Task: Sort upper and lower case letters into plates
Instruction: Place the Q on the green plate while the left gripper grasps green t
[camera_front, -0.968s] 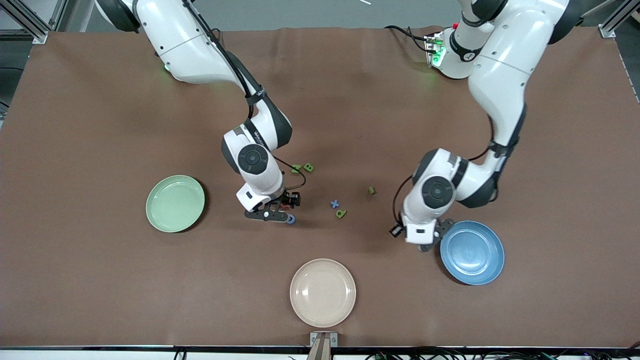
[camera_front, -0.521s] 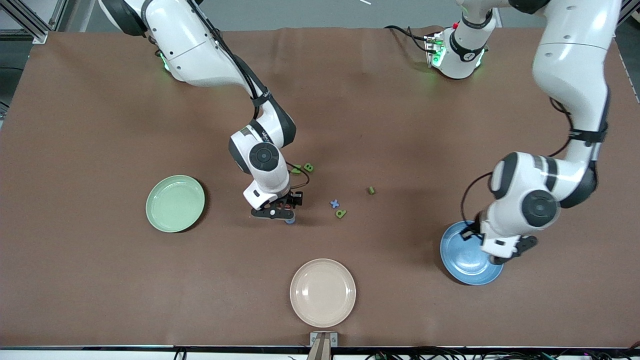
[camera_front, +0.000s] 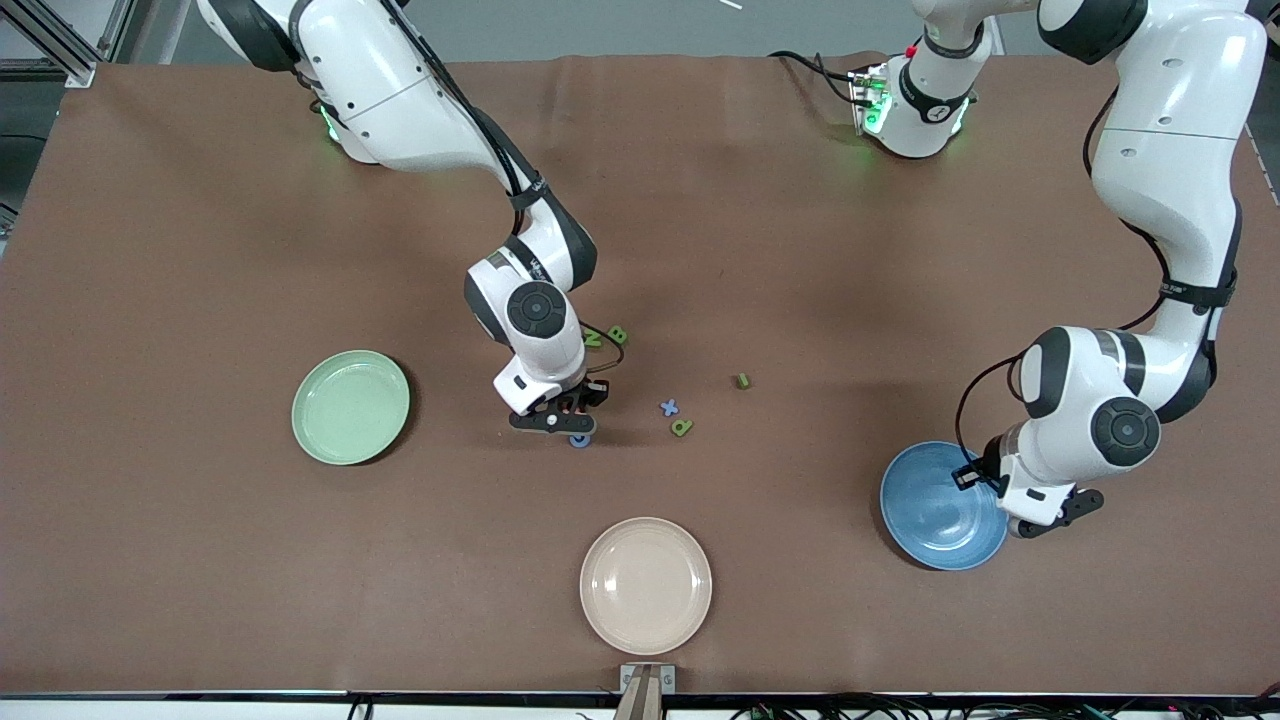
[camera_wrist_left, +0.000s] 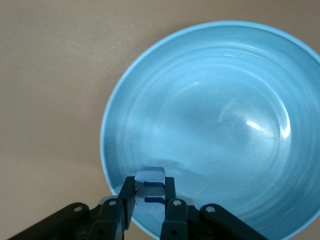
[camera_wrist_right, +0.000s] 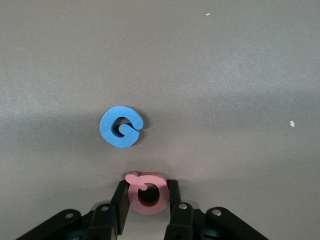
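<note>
1. While it hangs over the blue plate (camera_front: 935, 510), at the edge toward the left arm's end of the table, the left gripper (camera_wrist_left: 149, 196) pinches a pale blue letter (camera_wrist_left: 150, 187) between its fingers; which letter it is cannot be told.
2. The right gripper (camera_wrist_right: 148, 196), low over the middle of the table, is clamped on the pink Q (camera_wrist_right: 147, 192).
3. The blue G (camera_wrist_right: 121, 127) lies flat on the brown table (camera_front: 200, 250) just beside that gripper, loose and apart from the Q.
4. Toward the left arm's end from there lie the blue x (camera_front: 669, 407) and, just nearer the camera, the green p (camera_front: 681, 427).
5. A small green piece (camera_front: 742, 380) sits alone between those two and the blue plate; its letter cannot be read.
6. The green B (camera_front: 618, 334) and another green letter (camera_front: 594, 340) lie side by side, farther from the camera than the right gripper, partly hidden by the arm.
7. The green plate (camera_front: 350, 406) holds nothing and sits toward the right arm's end.
8. The beige plate (camera_front: 645, 585) is nearest the camera, in the middle.
</note>
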